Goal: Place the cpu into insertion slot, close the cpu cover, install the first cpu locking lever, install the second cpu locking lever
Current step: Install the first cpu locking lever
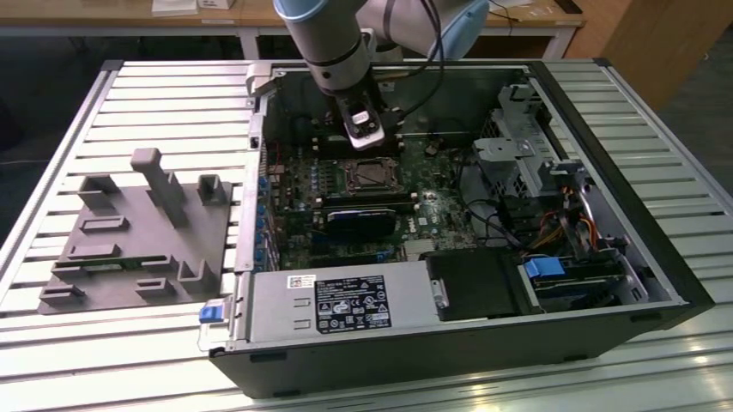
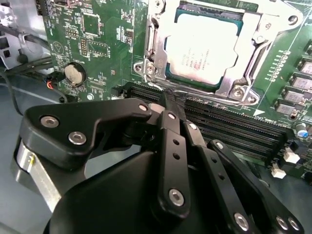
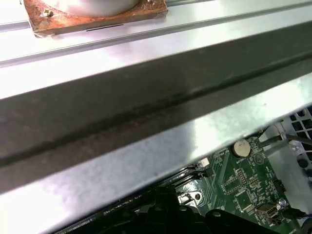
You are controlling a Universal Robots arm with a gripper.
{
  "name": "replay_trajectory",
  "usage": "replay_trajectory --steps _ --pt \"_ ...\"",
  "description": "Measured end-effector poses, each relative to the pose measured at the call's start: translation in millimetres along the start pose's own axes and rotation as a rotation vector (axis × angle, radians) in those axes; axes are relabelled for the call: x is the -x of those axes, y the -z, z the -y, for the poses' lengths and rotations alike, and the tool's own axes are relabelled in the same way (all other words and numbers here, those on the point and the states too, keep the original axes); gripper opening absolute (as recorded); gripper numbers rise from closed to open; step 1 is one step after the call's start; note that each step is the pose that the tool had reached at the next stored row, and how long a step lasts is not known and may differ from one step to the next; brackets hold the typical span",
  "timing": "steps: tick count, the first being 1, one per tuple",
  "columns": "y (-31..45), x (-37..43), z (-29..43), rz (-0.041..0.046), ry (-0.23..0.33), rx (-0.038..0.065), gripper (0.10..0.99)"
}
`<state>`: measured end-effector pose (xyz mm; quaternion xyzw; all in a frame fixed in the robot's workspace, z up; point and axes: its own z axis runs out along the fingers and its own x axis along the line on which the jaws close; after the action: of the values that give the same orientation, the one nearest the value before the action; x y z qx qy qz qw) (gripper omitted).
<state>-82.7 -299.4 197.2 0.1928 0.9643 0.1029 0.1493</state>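
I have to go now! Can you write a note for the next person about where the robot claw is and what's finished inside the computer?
Claw: shut, holding nothing, by the memory slots next to the insertion slot.
Cpu: seated in the slot.
Cpu cover: lying flat around the chip.
Done: cpu placed, cover closed.
Left: both locking levers. I cannot tell if either is latched, so check them.
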Motion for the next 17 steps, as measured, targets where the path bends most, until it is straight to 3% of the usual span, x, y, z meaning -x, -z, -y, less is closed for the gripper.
replay_trajectory --steps 1,4,5,12,17 --pt "-0.2 0.4 -0.1 -0.0085 -0.001 -0.004 0.106" --pt "-1.2 2.3 -0.8 -0.0508 -0.008 -0.025 0.106" --pt "-1.5 2.6 -0.9 -0.0611 -0.009 -0.030 0.106" --pt "-1.5 2.7 -1.1 -0.0616 -0.008 -0.035 0.106" --pt "2.9 3.8 -2.2 -0.0525 0.002 -0.069 0.106"
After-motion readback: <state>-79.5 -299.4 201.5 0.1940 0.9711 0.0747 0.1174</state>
